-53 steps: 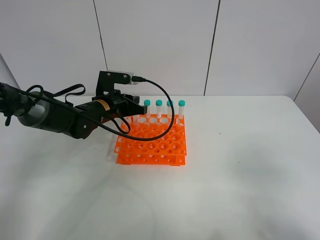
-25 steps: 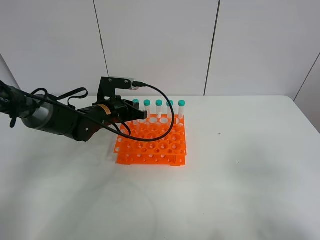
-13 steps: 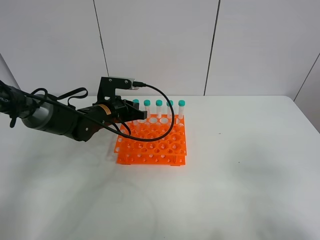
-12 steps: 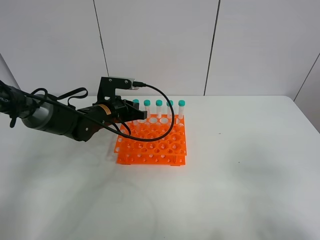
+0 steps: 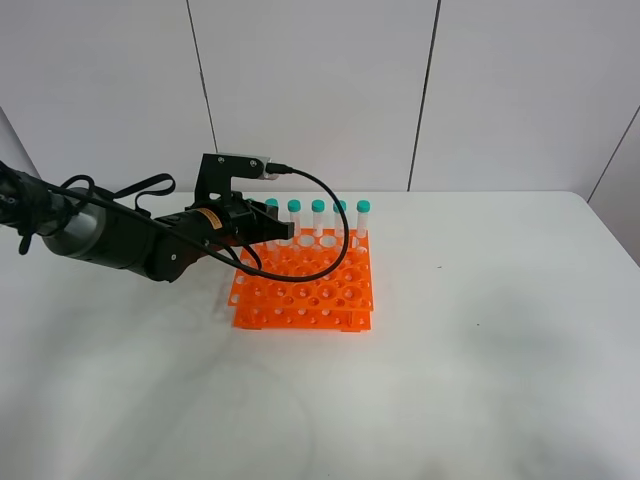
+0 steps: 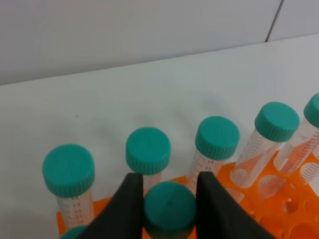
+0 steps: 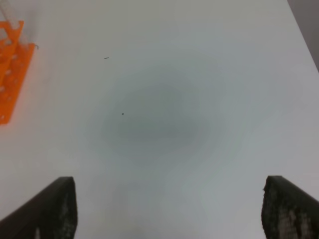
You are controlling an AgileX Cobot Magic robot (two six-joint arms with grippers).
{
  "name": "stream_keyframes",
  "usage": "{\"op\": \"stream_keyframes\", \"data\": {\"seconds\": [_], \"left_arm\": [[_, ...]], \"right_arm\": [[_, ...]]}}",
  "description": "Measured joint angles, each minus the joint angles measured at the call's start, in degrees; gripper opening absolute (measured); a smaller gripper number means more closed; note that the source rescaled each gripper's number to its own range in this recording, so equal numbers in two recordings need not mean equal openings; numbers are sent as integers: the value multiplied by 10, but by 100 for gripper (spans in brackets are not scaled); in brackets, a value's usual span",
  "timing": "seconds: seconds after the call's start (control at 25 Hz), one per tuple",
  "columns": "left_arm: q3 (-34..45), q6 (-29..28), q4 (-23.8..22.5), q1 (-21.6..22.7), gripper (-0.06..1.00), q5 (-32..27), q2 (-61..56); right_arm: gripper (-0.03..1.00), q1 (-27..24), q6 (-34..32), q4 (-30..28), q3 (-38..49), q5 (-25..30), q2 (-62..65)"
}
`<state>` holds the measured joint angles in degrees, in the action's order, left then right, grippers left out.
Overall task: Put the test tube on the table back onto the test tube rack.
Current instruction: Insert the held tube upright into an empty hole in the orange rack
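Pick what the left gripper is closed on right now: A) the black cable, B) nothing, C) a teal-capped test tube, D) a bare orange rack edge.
C: in the left wrist view the left gripper fingers pinch the test tube at its teal cap, over the test tube rack.

The exterior high camera looks down from the front across the whole tabletop (image 5: 480, 360) toward the wall panels, taking in the orange test tube rack (image 5: 305, 283) from well back. The left wrist camera sits very close above the rack's teal caps, facing the tabletop's far edge. The right wrist camera looks down on bare tabletop, sharing only a rack corner (image 7: 11, 69) with the others.
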<state>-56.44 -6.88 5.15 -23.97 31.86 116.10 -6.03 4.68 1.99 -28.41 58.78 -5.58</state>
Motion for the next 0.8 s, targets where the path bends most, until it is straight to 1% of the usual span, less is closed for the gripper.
{"op": "stream_keyframes", "data": {"seconds": [0.68,0.8], "left_arm": [[-1,0,1,0,0,-23,-5],[-3,1,1,0,0,-35,-5]], "right_arm": [[92,0,0,0,0,0,0],[92,0,0,0,0,0,0]]}}
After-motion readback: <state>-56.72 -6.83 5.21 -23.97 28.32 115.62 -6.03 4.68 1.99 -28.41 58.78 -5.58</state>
